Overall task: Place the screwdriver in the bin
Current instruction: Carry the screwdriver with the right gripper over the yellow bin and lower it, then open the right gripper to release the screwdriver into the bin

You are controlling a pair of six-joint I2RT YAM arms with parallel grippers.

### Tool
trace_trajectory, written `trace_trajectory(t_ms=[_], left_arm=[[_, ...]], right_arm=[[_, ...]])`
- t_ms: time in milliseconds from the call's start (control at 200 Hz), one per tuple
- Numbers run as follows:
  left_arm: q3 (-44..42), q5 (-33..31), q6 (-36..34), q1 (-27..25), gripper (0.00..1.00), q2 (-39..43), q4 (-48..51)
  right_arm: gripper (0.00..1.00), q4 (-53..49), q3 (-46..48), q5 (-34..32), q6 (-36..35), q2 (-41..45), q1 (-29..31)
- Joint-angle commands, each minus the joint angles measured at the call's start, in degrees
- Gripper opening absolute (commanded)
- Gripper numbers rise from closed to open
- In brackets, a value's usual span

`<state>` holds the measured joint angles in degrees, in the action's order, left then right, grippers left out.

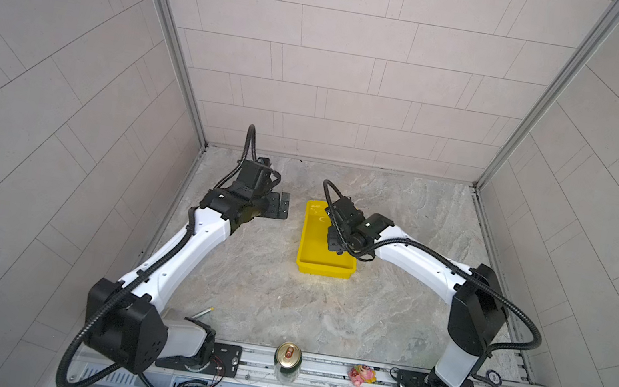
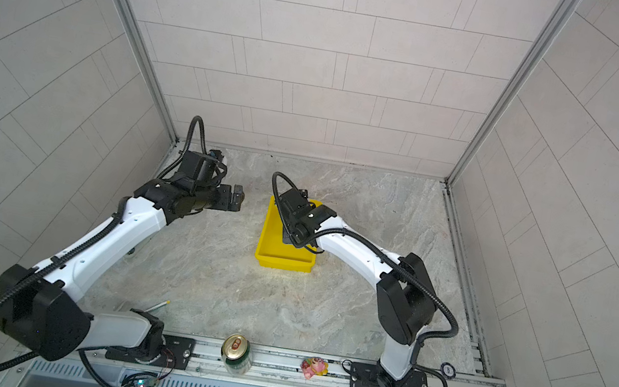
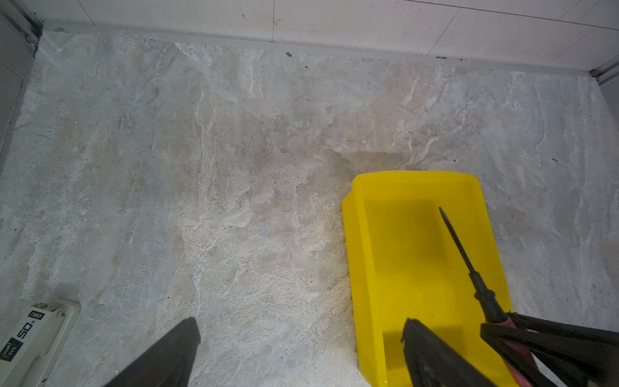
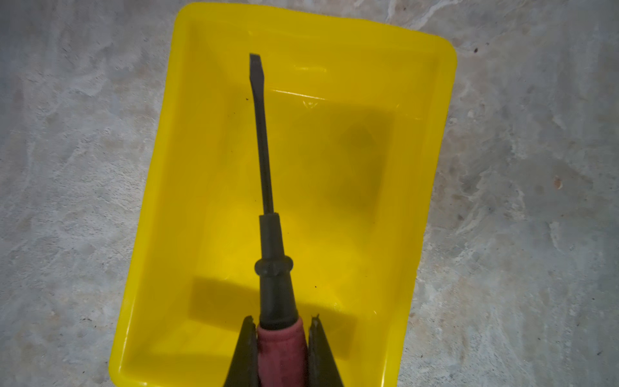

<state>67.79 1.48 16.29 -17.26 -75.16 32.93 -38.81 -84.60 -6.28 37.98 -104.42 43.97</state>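
R claw [image 4: 281,320]: clamped on screwdriver [image 4: 269,234], matte red-pink handle
Shaft: thin, black, flat tip, held over bin [image 4: 167,134], w/in rim
Bin: glossy yellow plastic, rounded corners, well apart from walls [image 1: 317,78]
L claw [image 3: 299,321]: fingers wide apart over marbled stone table [image 3: 234,201], beside bin

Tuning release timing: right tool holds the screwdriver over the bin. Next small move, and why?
Probably open the right tool and let the screwdriver drop. In the right wrist view its jaws clamp the red handle, and shaft and tip lie wholly within the walls of the bin, over its bare floor. Height above that floor is hard to judge.
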Motion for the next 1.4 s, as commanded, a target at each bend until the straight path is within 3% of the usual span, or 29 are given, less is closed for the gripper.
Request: trace_trajectory(t_ms=[0, 395, 911, 1181, 1391], left_arm=[[-0.8, -0.5, 0.7, -0.1, 1.00, 1.2, -0.5], [-3.1, 2.2, 1.2, 0.0, 1.00, 2.7, -1.8], [-4.1, 3.4, 0.7, 0.0, 1.00, 3.7, -1.5], [-5.0, 2.2, 0.4, 0.0, 1.00, 5.1, -1.4], [-5.6, 0.1, 0.2, 0.0, 1.00, 6.2, -1.4]], right_arm=[[0.04, -0.4, -1.6, -0.7, -0.7, -2.1, 0.2], [0.08, 0.0, -5.3, -1.5, -4.6, -10.6, 0.2], [0.14, 0.8, -6.7, -1.1, -6.7, -14.7, 0.2], [0.28, 0.4, -6.5, -1.3, -7.1, -12.5, 0.2], [0.38, -1.5, -6.2, -1.7, -8.2, -4.9, 0.2]])
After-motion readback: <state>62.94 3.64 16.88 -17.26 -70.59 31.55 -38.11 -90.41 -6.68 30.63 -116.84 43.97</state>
